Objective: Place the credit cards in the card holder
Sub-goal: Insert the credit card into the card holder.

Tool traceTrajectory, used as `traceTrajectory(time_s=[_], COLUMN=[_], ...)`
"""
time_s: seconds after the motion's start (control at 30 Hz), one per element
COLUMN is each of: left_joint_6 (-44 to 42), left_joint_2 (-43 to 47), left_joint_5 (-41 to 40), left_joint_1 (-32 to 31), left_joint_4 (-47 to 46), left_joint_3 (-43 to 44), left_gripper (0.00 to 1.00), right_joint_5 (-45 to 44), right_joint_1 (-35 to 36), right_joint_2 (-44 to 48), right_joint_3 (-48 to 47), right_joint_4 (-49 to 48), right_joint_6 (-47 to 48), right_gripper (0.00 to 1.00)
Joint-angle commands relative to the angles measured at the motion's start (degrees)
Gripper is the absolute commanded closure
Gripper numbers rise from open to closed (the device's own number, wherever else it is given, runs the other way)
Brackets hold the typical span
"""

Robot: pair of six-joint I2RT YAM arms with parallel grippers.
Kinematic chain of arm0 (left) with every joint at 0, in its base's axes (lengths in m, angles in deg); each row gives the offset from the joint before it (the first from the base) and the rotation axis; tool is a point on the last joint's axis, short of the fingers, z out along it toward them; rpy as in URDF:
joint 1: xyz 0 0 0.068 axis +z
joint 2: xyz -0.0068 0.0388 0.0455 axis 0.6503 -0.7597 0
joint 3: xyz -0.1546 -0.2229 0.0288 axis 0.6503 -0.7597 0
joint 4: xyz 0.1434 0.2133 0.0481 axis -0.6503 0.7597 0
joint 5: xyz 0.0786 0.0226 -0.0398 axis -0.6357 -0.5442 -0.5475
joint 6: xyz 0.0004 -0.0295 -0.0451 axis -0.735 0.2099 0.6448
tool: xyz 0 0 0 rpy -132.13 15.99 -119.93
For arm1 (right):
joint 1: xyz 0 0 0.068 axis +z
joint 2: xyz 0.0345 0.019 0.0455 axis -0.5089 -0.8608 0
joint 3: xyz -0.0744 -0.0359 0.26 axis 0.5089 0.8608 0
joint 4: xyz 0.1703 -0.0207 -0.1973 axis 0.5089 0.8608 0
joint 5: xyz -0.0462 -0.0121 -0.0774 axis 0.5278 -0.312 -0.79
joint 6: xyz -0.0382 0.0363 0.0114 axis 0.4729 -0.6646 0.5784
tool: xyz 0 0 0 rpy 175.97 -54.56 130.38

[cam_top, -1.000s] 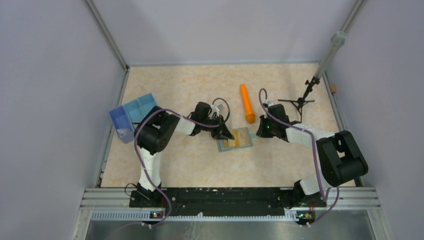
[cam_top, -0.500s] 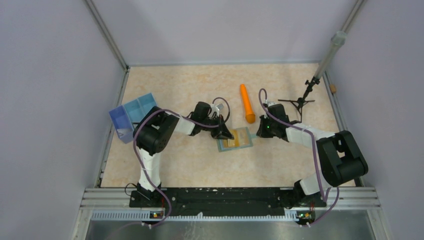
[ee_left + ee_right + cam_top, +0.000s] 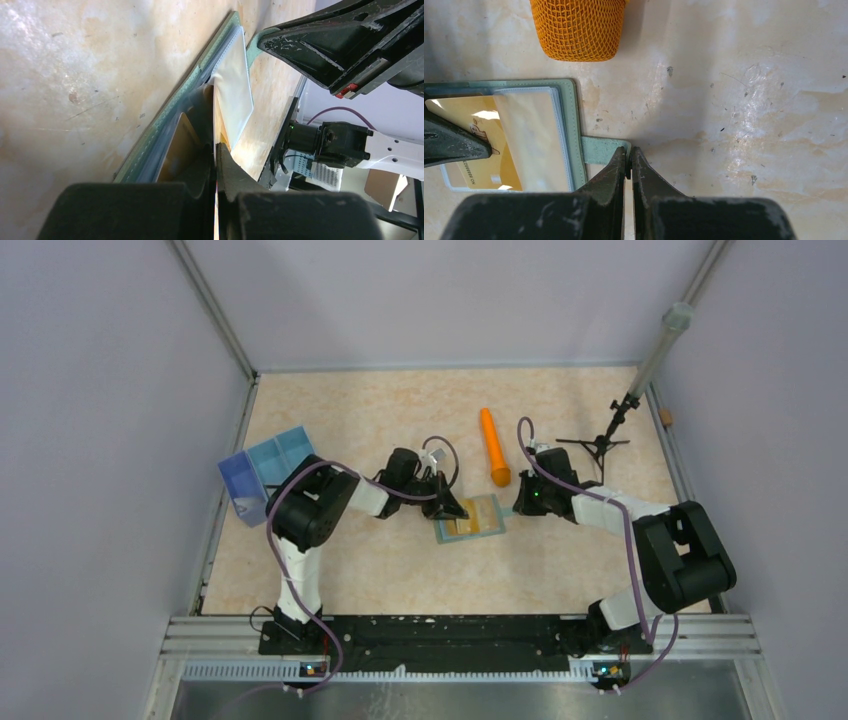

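Little has moved in the past second: the left end effector (image 3: 449, 507), pinched shut, sits on a gold credit card (image 3: 489, 175) inside the open card holder (image 3: 470, 519) mid-tabletop, while the right end effector (image 3: 629, 155), also shut, rests at its strap tab (image 3: 601, 150), so seating the card seems unfinished.

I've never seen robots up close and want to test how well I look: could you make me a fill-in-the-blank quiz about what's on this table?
1. The card holder is not folded shut but lies ____ on the table.
2. The credit card showing inside it is ____ in colour.
3. The mesh cylinder just beyond the holder is ____.
4. The right gripper, at the holder's strap, has its jaws ____.

Missing words: open; gold; orange; shut.
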Motion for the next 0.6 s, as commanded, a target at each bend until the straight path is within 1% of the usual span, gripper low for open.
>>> traceTrajectory(time_s=[0.0,0.3,0.57], left_joint_6=[0.12,4.08,6.44], left_joint_2=[1.32,1.63,1.83], left_joint_5=[-8.3,-9.67,-13.06], left_joint_1=[-0.33,-1.08,-2.82], left_joint_4=[-4.96,-11.11,-12.05], left_joint_3=[-2.58,-6.05,-6.46], left_gripper=[1.0,1.0,1.0], right_joint_5=[-0.7,-0.59,-0.48], right_joint_1=[-0.51,-0.45,-0.55], right_joint_2=[0.32,0.4,0.8], right_joint_3=[-1.32,-1.31,-1.09], right_joint_4=[2.21,2.25,2.35], right_joint_6=[0.74,0.74,0.64], right_gripper=[1.0,1.0,1.0])
